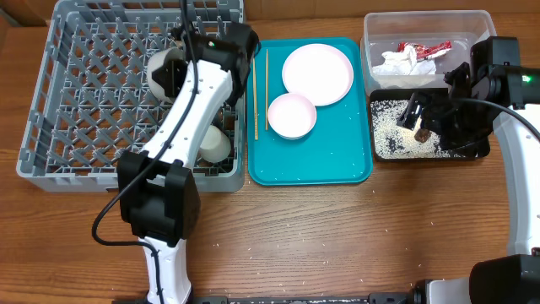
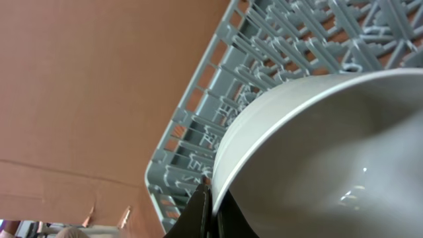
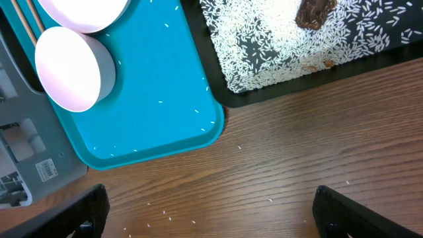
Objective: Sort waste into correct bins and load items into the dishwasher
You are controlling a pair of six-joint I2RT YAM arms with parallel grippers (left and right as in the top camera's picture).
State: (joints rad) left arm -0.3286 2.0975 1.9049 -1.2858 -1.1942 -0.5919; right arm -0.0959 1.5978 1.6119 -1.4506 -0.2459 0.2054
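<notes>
Done binning waste, racking cup. Clamping bowl w/ L pincer, R pincer released. To rack: plate, 2nd bowl, chopsticks.

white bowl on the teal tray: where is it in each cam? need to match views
Overhead: bowl near centre, on the teal tray, lower left of the plate.
Left wrist: not in it; the other bowl filling that view is at the rack.
Right wrist: bowl upper left, on the same tray.
Shared landmark: grey dish rack, seen in all three.
</notes>
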